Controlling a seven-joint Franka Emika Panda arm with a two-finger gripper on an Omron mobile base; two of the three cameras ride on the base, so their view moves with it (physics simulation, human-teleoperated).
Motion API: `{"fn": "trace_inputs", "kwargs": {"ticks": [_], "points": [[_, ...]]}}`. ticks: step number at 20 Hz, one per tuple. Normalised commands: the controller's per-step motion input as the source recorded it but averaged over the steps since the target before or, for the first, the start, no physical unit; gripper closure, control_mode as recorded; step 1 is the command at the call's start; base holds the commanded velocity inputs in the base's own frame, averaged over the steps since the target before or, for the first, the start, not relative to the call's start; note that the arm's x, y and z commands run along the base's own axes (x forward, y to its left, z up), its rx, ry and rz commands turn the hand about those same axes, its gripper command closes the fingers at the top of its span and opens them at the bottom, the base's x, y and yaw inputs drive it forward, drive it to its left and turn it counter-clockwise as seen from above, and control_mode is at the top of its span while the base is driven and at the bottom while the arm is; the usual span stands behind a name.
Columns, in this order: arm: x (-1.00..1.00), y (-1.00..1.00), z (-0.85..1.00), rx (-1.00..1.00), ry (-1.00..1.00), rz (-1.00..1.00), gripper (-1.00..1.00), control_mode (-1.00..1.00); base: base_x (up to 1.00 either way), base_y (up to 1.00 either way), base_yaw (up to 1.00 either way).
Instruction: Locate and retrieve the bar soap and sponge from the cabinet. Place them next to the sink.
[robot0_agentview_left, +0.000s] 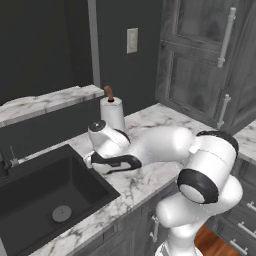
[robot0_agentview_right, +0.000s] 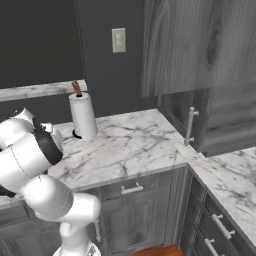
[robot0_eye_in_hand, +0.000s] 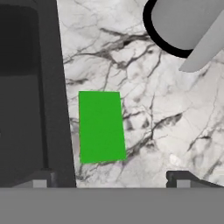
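One object in play: the sponge, a small flat green rectangular block, lies flat on the white marble counter in the hand view.
Sponge position: just beside the dark rim of the sink, its long side running parallel to that rim, with a thin strip of marble between the two; it lies free, nothing touching it from above.
Sink: a large dark charcoal rectangular basin with a round silver drain, set into the marble at the left of the left base view.
Gripper: the two-finger gripper hangs over the sponge; its two dark finger tips rise at the bottom of the hand view, set wide, one over the sink rim and the other over bare marble, the sponge lying between and ahead of them. The claw holds nothing.
Arm: the white Franka arm reaches low across the counter toward the sink's right edge, with the dark hand close above the marble.
Paper towel roll: a white upright roll on a dark round base with a brown wooden post stands on the counter behind the hand, near the wall.
Wall: a dark grey wall carries a pale outlet plate.
Tall cabinet: a grey wood-grain cabinet with long silver handles stands to the right.
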Motion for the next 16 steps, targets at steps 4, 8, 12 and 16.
{"fn": "trace_inputs", "kwargs": {"ticks": [4, 8, 12, 16], "points": [[-0.6, -0.35, 0.61, 0.0, 0.08, 0.0, -1.0, -1.0, 0.0, 0.0, 0.0], [-0.55, -0.42, 0.66, 0.0, 0.13, -0.01, -1.0, -1.0, 0.0, 0.0, 0.0], [-0.52, -0.42, 0.6, 0.0, 0.16, -0.01, -1.0, -1.0, 0.0, 0.0, 0.0], [-0.44, -0.39, 0.31, -0.13, 0.19, 0.0, -1.0, -1.0, 0.0, 0.0, 0.0]]}}
